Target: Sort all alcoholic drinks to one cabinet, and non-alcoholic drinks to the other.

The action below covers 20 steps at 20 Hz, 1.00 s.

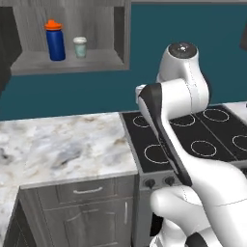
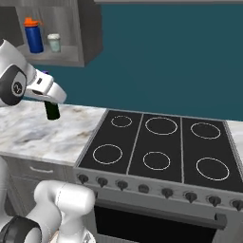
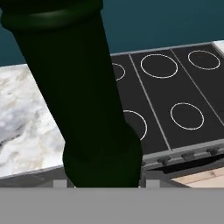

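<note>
I held the green bottle [image 3: 83, 100] in my pincer [image 2: 51, 105], raised in front of the marble counter's front edge, well away from the teal wall [image 2: 161, 57]. From the right base view the bottle's dark lower body hung below my hand and a bit of purple cap [image 2: 45, 73] showed above it, so the bottle stood roughly upright. I could not see my fingertips against the glass, but the bottle hung clear of the counter in my hand, so my pincer was closed around it. In the hand view the bottle ran large and dark from the top down to the bottom, tilted across the picture, with the counter to its left and the stove [image 3: 175, 100] to its right.

The blue bottle [image 1: 55, 41] with its orange cap stood in the open cabinet [image 1: 67, 62] above the counter, on its shelf toward the left side. The cup [image 1: 80, 47] with the white lid stood just beside it on the right, apart from it. The stove sat against the counter's right edge, its burner rings bare.
</note>
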{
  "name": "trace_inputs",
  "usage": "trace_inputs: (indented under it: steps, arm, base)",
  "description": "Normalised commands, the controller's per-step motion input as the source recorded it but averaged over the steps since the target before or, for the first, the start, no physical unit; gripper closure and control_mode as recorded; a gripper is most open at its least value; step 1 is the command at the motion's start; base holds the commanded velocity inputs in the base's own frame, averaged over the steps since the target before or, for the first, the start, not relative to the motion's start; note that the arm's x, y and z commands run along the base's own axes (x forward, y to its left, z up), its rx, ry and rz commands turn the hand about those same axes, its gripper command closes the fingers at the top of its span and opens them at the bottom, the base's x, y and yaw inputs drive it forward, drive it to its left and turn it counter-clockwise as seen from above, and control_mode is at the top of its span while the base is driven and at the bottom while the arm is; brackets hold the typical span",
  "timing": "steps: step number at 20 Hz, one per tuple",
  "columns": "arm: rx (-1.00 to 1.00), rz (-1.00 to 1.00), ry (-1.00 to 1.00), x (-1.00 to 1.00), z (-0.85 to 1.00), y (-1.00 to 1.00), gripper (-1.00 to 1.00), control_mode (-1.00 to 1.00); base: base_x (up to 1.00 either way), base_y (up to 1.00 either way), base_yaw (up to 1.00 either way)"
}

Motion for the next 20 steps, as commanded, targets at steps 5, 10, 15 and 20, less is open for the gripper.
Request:
trace_inputs:
  steps: [5,10,15,20]
  arm:
    - [0.00,0.00,0.00,0.00,0.00,0.00,1.00,1.00]
    - [0.00,0.00,0.00,0.00,0.00,0.00,1.00,1.00]
    - [0.00,0.00,0.00,0.00,0.00,0.00,1.00,1.00]
    - [0.00,0.00,0.00,0.00,0.00,0.00,1.00,1.00]
  base:
    - [-0.25,-1.00,0.01]
    - [-0.21,-1.00,0.01]
    - [-0.15,-1.00,0.02]
    - [-0.03,-0.99,0.02]
